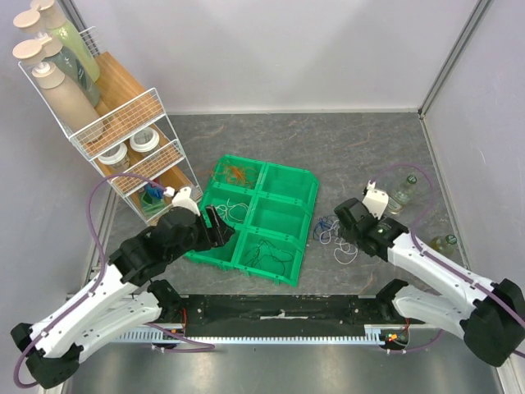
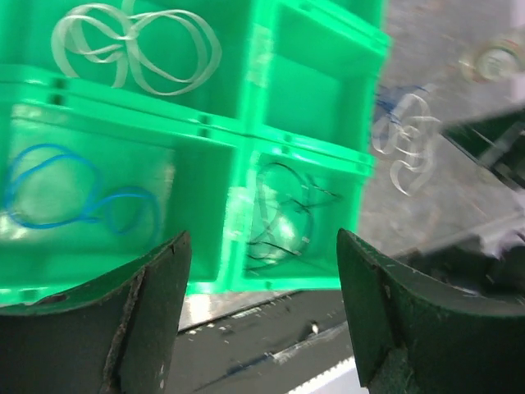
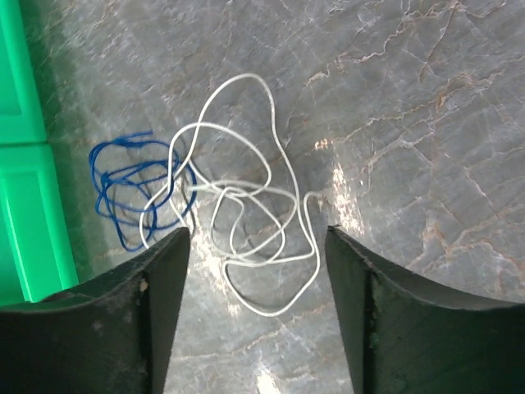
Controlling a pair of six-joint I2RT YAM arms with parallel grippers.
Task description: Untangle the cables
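Though faint overhead, tangled cables, close-up clear

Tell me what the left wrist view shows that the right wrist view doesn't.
Only left wrist: cables inside the green tray, a white loop, a blue loop and a black cable, each in its own compartment. Only right wrist: close detail of the loose white cable overlapping the loose blue cable on the table. Both: that tangle, blurred in the left wrist view, and part of the tray.
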